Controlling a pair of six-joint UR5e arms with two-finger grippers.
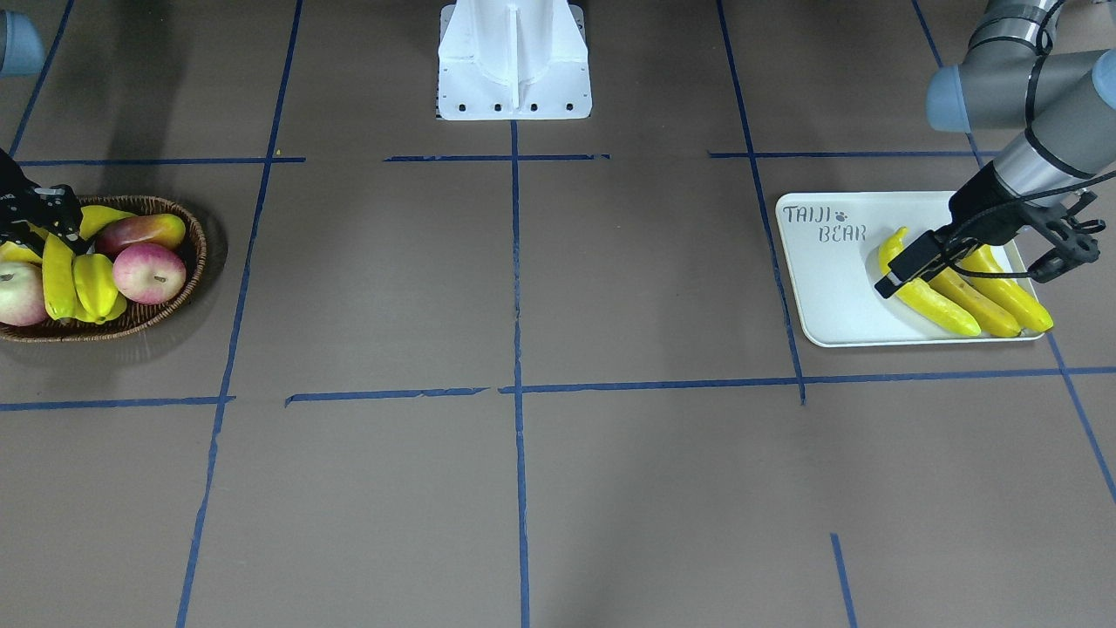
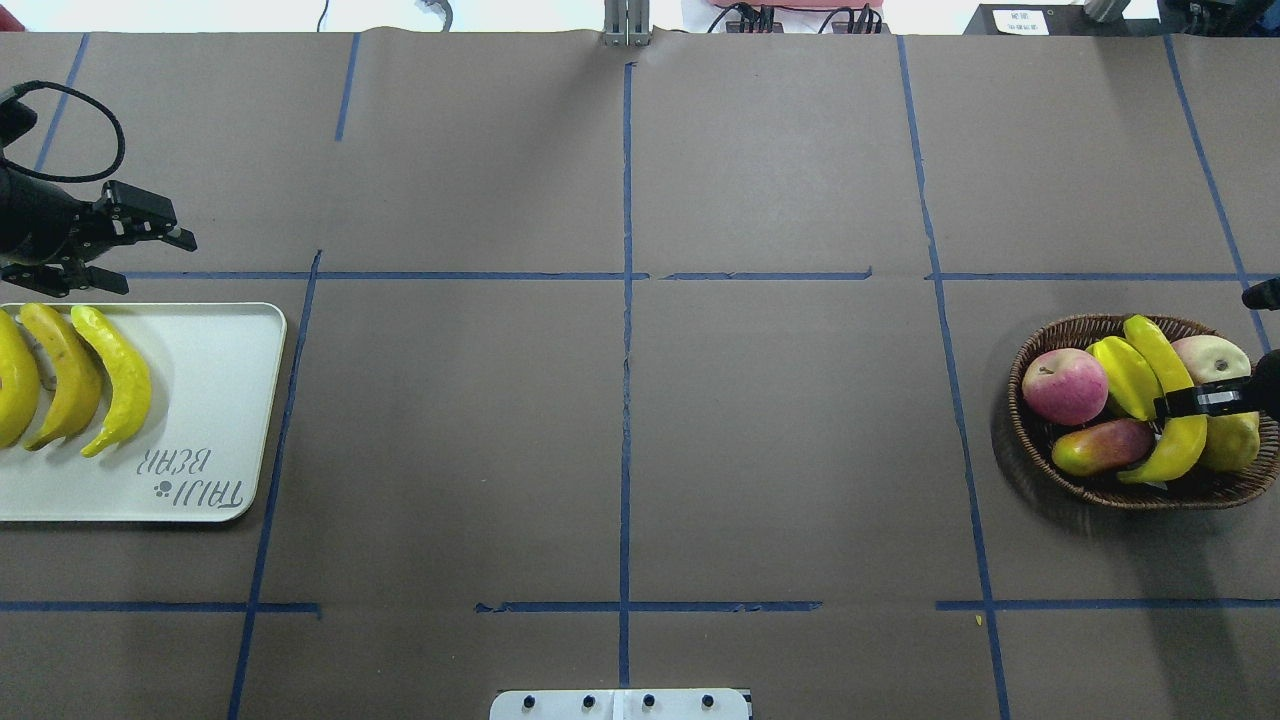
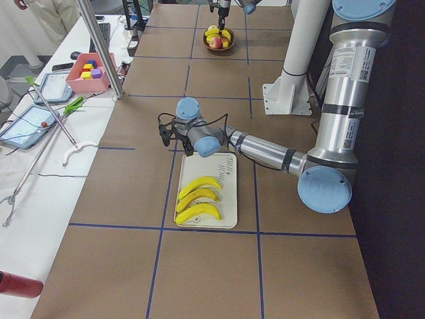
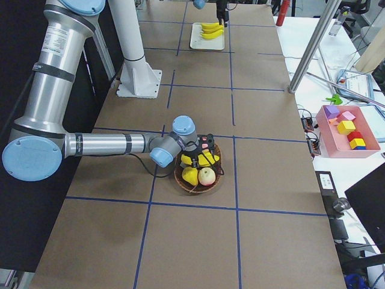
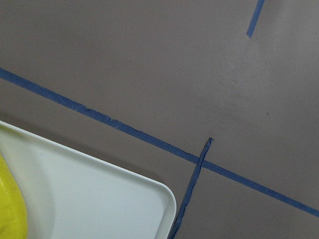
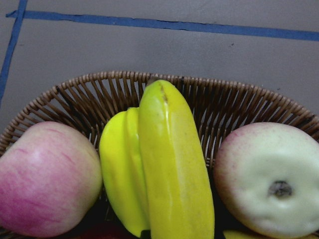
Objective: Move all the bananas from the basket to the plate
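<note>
Banana (image 2: 1160, 360) lies in basket (image 2: 1100, 490) between starfruit (image 2: 1125, 375) and pale apple (image 2: 1212, 355).

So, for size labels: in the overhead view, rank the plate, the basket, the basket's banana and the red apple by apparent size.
1. plate, largest even though it is cut off at the view's edge
2. basket
3. banana, longer than the apple
4. red apple

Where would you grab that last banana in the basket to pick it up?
Probably around its middle, from straight above, pinching across its narrow width. The banana lies topmost in the basket, with the starfruit close beside it, so a sideways approach looks crowded.
</note>
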